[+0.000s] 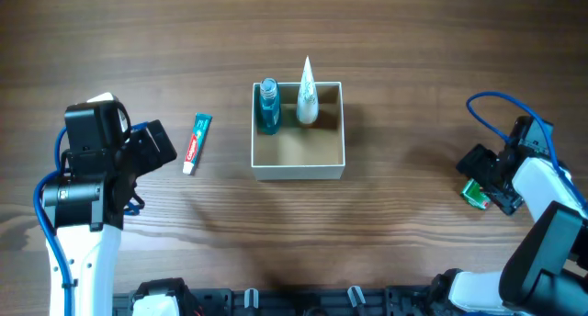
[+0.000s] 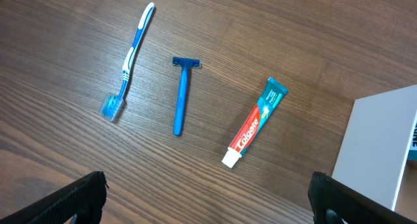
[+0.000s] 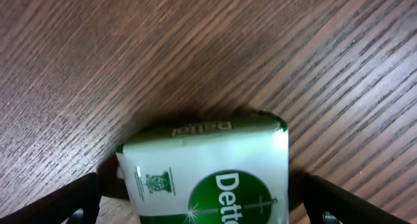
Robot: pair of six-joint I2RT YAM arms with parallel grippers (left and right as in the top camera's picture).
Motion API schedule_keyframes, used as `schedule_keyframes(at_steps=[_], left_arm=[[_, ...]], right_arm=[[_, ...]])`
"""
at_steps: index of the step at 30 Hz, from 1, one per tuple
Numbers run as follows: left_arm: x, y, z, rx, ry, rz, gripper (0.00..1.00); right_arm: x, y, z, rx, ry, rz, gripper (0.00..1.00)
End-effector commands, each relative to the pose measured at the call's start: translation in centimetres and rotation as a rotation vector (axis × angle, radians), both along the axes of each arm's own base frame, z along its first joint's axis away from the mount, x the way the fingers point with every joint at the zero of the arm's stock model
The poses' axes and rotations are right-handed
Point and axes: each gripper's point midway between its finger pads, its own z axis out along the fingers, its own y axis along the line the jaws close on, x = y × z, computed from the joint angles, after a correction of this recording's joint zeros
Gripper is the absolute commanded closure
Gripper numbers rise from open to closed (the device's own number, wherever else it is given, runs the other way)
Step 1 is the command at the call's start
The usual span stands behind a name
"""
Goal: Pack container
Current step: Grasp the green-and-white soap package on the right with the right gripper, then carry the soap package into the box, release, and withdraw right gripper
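The container (image 1: pixel 298 172) is a square white-walled box with a tan inside at the table's middle. A blue bottle (image 1: pixel 267 105) and a white tube (image 1: pixel 307 94) stand at its far wall. My left gripper (image 2: pixel 207 208) is open and empty, left of the box (image 2: pixel 374 146), above bare wood. In front of it lie a toothpaste tube (image 2: pixel 255 122), a blue razor (image 2: pixel 182 94) and a blue toothbrush (image 2: pixel 130 61). My right gripper (image 3: pixel 205 208) is open at the far right, its fingers either side of a green and white soap pack (image 3: pixel 208 178) lying on the table, with small gaps.
In the overhead view only the toothpaste tube (image 1: pixel 197 143) shows left of the container; the left arm (image 1: pixel 96 160) hides the razor and toothbrush. The soap pack (image 1: pixel 474 194) sits near the table's right edge under the right gripper (image 1: pixel 485 180).
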Motion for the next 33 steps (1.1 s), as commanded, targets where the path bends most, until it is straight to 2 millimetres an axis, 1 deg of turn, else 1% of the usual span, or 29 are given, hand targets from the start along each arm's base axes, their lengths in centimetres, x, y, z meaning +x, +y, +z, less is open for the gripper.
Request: schedule_keyframes(at_steps=[1,3,7,11,14,15,16,17,18,20,21,23,24,25,26,28,29,30,31,32,33], left_arm=[[0.2,0.4,0.8,0.019,-0.015,0.003,0.00],[0.2,0.4,0.8,0.019,-0.015,0.003,0.00],[0.2,0.4,0.8,0.019,-0.015,0.003,0.00],[0.2,0.4,0.8,0.019,-0.015,0.003,0.00],[0.2,0.4,0.8,0.019,-0.015,0.003,0.00],[0.2,0.4,0.8,0.019,-0.015,0.003,0.00],[0.2,0.4,0.8,0.019,-0.015,0.003,0.00],[0.2,0.4,0.8,0.019,-0.015,0.003,0.00],[0.2,0.4,0.8,0.019,-0.015,0.003,0.00],[0.2,0.4,0.8,0.019,-0.015,0.003,0.00],[0.2,0.4,0.8,0.019,-0.015,0.003,0.00],[0.2,0.4,0.8,0.019,-0.015,0.003,0.00],[0.2,0.4,0.8,0.019,-0.015,0.003,0.00],[0.2,0.4,0.8,0.019,-0.015,0.003,0.00],[0.2,0.4,0.8,0.019,-0.015,0.003,0.00],[0.2,0.4,0.8,0.019,-0.015,0.003,0.00],[0.2,0.4,0.8,0.019,-0.015,0.003,0.00],[0.2,0.4,0.8,0.019,-0.015,0.003,0.00],[0.2,0.4,0.8,0.018,-0.015,0.003,0.00],[0.2,0.4,0.8,0.018,-0.015,0.003,0.00],[0.2,0.4,0.8,0.019,-0.015,0.003,0.00]], right_arm=[[-1.9,0.9,-2.2,0.042,0.085,0.010,0.07],[-2.0,1.0,-2.2,0.048,0.091,0.010,0.20],[-2.0,1.3,-2.3,0.065,0.090,0.012,0.34],[-2.0,1.5,-2.3,0.072,0.087,0.013,0.41],[-1.9,1.6,-2.3,0.079,0.082,0.012,0.45],[-1.8,1.7,-2.3,0.088,0.078,0.014,0.50],[-1.6,1.9,-2.2,0.102,0.069,0.016,0.57],[-1.5,2.1,-2.0,0.114,0.064,0.018,0.66],[-1.3,2.2,-1.8,0.123,0.063,0.017,0.68],[-0.9,2.1,-0.7,0.133,0.063,-0.007,0.75],[-0.5,2.2,0.2,0.144,0.055,-0.002,0.78],[0.5,2.0,2.6,0.141,0.040,0.005,0.82],[1.3,1.9,4.3,0.132,0.018,0.021,0.83],[2.4,2.0,6.7,0.115,-0.015,0.052,0.85],[4.0,2.6,9.5,0.102,-0.073,0.118,0.88],[6.3,4.6,14.5,0.091,-0.184,0.240,0.92],[7.1,5.7,16.9,0.080,-0.232,0.290,0.93],[7.5,6.6,18.4,0.070,-0.260,0.320,0.95],[8.1,8.4,20.9,0.055,-0.309,0.381,0.95],[8.5,10.4,22.7,0.047,-0.351,0.446,0.95],[8.7,12.5,24.1,0.037,-0.387,0.530,0.95]])
